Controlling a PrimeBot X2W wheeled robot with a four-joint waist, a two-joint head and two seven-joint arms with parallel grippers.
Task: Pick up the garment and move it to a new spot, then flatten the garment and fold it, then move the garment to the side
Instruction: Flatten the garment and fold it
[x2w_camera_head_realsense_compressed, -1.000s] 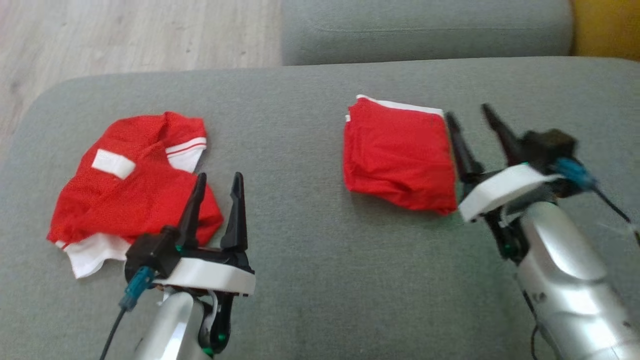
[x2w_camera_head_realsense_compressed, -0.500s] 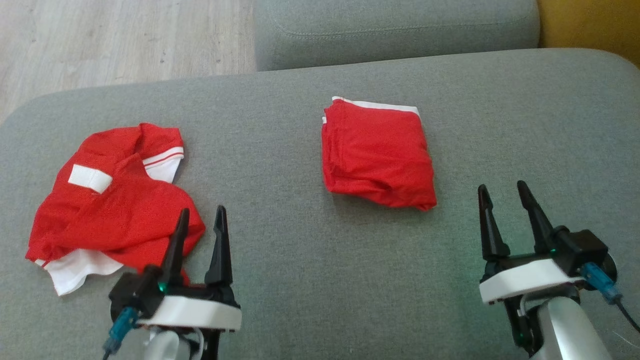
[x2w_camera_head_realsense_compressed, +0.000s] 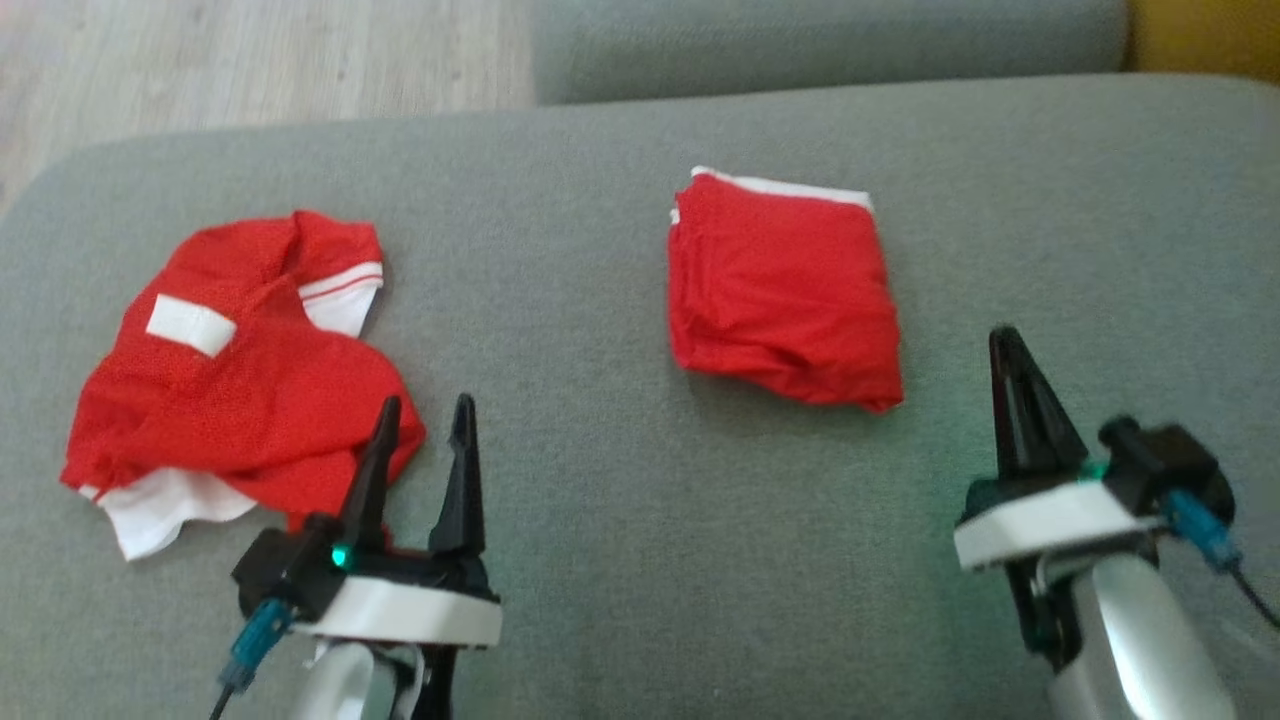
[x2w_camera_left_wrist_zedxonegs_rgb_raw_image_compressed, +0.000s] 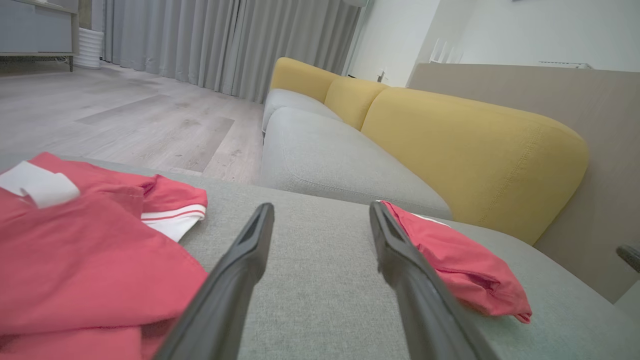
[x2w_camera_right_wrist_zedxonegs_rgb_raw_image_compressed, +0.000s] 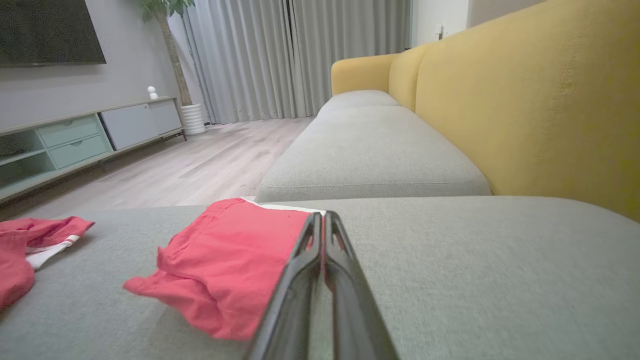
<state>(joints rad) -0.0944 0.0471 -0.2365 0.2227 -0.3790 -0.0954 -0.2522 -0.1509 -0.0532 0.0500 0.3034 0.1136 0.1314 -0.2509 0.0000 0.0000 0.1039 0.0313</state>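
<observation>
A neatly folded red fabric garment (x2w_camera_head_realsense_compressed: 785, 285) lies right of centre on a grey upholstered sofa seat (x2w_camera_head_realsense_compressed: 600, 480). A crumpled red and white mesh shirt (x2w_camera_head_realsense_compressed: 240, 390) lies well apart at the left. The left gripper (x2w_camera_head_realsense_compressed: 427, 405), beside the shirt, is spread open and empty. The right gripper (x2w_camera_head_realsense_compressed: 1005, 340), near the folded garment, is pressed closed and empty.

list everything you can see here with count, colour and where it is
folded garment: 1, red with white edge, centre-right of near cushion
crumpled garment: 1, red and white, left side of near cushion
near cushion: 1, grey, under both garments
far cushion: 1, grey, beyond the near one
sofa back: 1, yellow, alongside the cushions
floor: 1, pale wood, beyond the sofa
curtains: 1 run, grey, far wall
left gripper: 1, dark, open, by crumpled garment
right gripper: 1, dark, shut, near-right of folded garment
</observation>
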